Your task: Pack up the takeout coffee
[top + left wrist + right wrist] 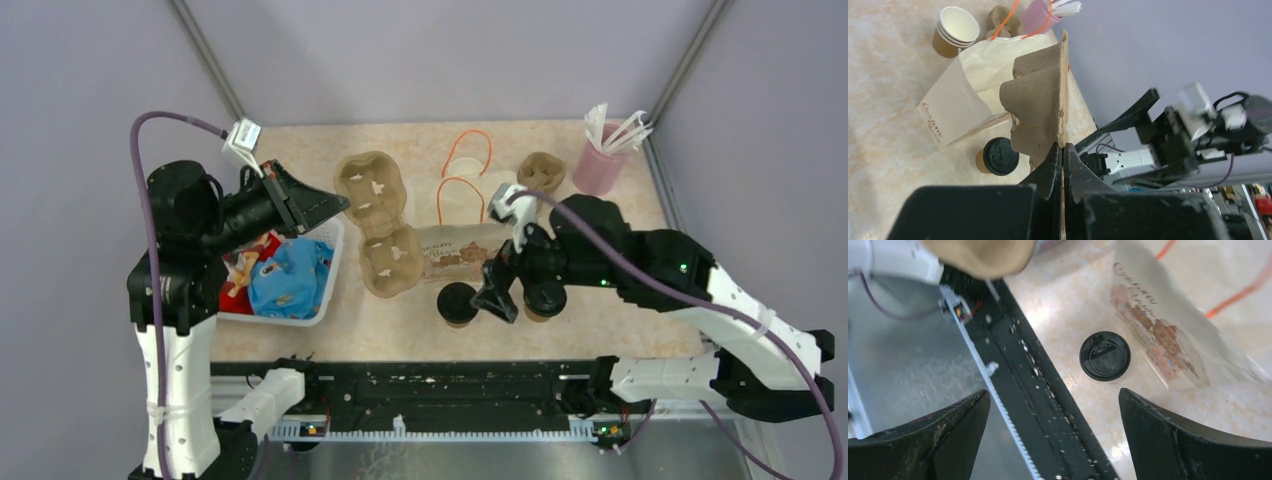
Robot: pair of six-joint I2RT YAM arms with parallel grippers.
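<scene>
The bag (462,250) stands upright on the bench (640,330), its orange handles pointing up. The left arm (185,225) stands folded well to the bag's left, with its forearm about level and aimed toward the bag. The left pincer (322,206) is clamped on the rim of the carrier (380,225), on the edge farthest from the bag. In the left wrist view its fingers (1050,170) press together with only the pulp edge between them. The carrier's opposite edge hangs in the air, overlapping the bag's left end in the top view.

The right arm (650,265) reaches in low from the bag's right, elbow bent and wrist turned down over the bag's near edge. The right pincer (498,296) hangs just on the near side of the bag, spread wide and holding nothing. In its own view the fingers (1178,440) stand far apart, and the bench's near edge shows between them.

One lidded cup (458,303) stands upright just nearer than the bag's printed end, beside the right pincer; whether they touch cannot be told. The other lidded cup (541,314) stands nearer than the bag's right end, mostly hidden under the right wrist. A stack of cups (541,172) stands straight beyond the bag, and a pink cup (598,168) stands beyond the bag, to its right.
</scene>
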